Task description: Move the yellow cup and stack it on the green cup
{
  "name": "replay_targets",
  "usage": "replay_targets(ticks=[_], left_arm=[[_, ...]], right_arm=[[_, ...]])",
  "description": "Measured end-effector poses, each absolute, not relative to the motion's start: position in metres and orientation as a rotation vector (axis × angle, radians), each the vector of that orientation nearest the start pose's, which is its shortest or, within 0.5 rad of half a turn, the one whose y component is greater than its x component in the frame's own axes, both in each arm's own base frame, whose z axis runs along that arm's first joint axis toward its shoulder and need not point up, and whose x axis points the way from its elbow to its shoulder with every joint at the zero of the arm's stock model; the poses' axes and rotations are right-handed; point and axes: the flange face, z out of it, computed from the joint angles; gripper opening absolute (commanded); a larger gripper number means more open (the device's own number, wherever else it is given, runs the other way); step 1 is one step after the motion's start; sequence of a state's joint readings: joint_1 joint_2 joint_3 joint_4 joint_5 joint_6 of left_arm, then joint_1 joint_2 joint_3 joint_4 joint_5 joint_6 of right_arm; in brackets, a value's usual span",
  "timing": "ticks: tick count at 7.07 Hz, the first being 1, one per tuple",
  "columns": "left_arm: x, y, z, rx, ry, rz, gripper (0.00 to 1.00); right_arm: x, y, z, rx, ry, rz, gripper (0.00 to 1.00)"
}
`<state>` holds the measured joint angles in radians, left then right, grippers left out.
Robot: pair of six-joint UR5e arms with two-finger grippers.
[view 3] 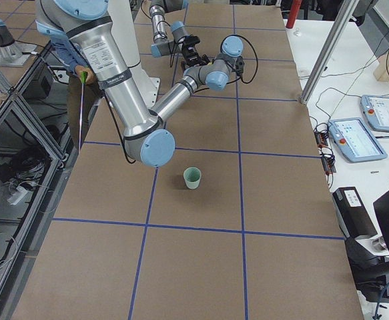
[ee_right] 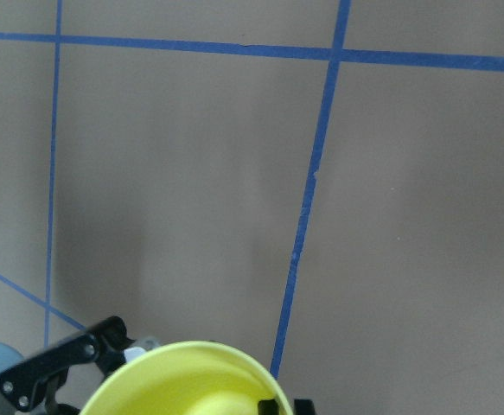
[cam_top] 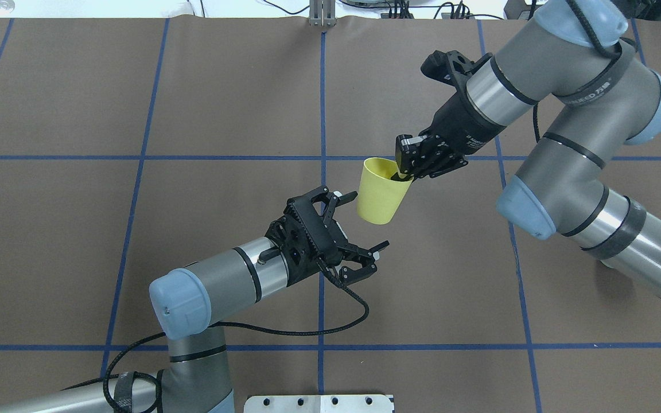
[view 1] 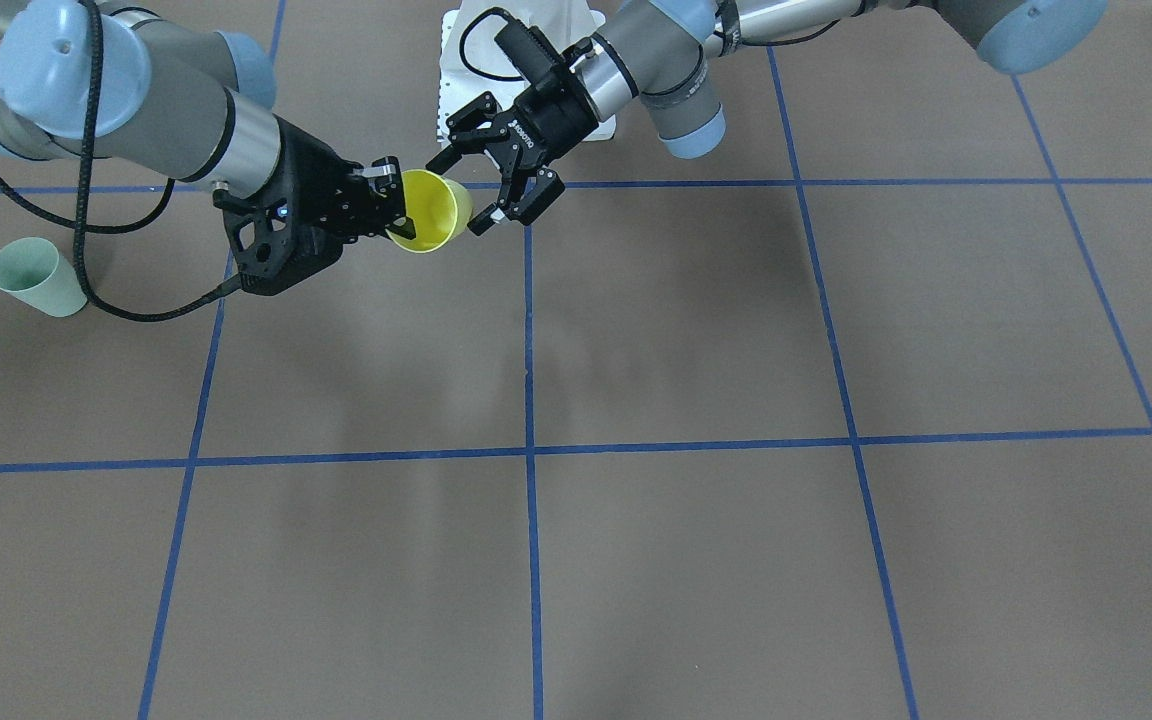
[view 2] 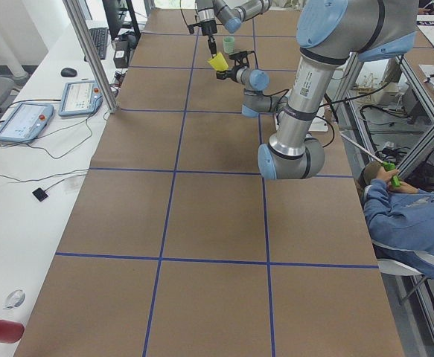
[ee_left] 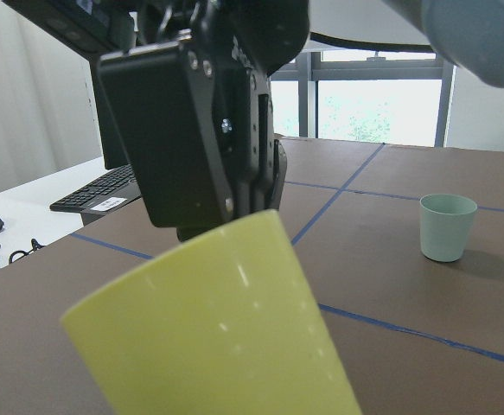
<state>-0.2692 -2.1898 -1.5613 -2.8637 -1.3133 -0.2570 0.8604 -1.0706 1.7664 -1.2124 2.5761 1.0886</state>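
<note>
The yellow cup (cam_top: 381, 192) hangs tilted in the air above the table's middle. My right gripper (cam_top: 405, 171) is shut on its rim, one finger inside the mouth; this also shows in the front view (view 1: 394, 203). My left gripper (cam_top: 367, 222) is open, its fingers spread on either side of the cup's base, apart from it. The left wrist view shows the yellow cup (ee_left: 226, 333) close up under the right gripper (ee_left: 234, 194). The green cup (view 1: 36, 278) stands upright on the table at the robot's far right and also shows in the exterior right view (view 3: 192, 178).
The brown table (cam_top: 135, 241) carries a grid of blue tape lines. A white mounting plate (cam_top: 319, 403) sits at the robot's base. An operator sits beside the table in the side views (view 2: 410, 216). A desk with pendants (view 3: 354, 137) runs along the far side.
</note>
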Motion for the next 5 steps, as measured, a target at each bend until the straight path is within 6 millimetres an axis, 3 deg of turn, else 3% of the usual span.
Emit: replay_targets(ticks=[1, 3, 4, 5], left_arm=[[0.560, -0.318, 0.159, 1.478, 1.225, 0.457, 0.99], [0.556, -0.317, 0.157, 1.473, 1.241, 0.441, 0.99], [0.554, -0.317, 0.156, 1.470, 1.248, 0.429, 0.99], [0.551, -0.321, 0.156, 1.475, 1.242, 0.394, 0.99]], right_arm=[[-0.328, -0.498, 0.236, -0.123, -1.304, -0.169, 0.00], [-0.250, -0.506, 0.266, -0.080, -1.296, -0.044, 0.00], [-0.200, -0.495, 0.293, -0.043, -1.273, 0.044, 0.00], [-0.154, -0.469, 0.331, -0.006, -1.224, 0.146, 0.00]])
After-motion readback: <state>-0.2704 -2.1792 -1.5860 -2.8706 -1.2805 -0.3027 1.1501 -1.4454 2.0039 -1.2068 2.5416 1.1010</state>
